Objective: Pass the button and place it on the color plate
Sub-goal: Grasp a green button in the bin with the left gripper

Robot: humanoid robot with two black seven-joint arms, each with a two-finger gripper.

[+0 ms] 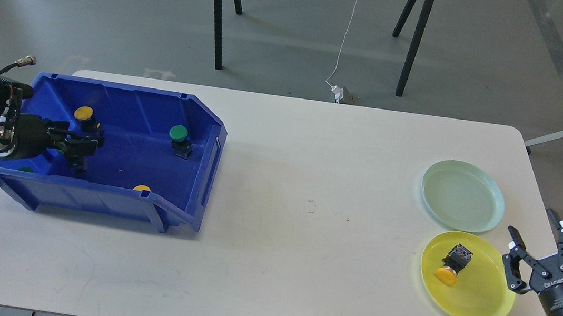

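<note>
Grey concrete floor with loose cables and black stand legs lies beyond a long white table [279, 179] that fills most of the head view.

Nearest, at the right edge, the right tool [552, 247] stands with its fingers spread apart and empty, just beside the rim of the yellow plate [487, 303]. On that plate lies a yellow-capped button [452, 265], tipped on its side with the cap toward the near-left and the black body pointing away. It sits in the left half of the plate, clear of the tool.

Just behind it, a pale mint-green plate [462, 195] rests on the table, close to the yellow one.

On the left side of the table stands a blue plastic bin [188, 190] with an open sloped front. The left tool [82, 150] reaches into it from the left; it is dark against the bin, so whether its fingers are apart or together cannot be told. Inside the bin, a second yellow-capped button [84, 115] sits near the tool, a third yellow cap [142, 188] peeks over the near wall, and a green-capped button [179, 140] stands upright toward the right.
</note>
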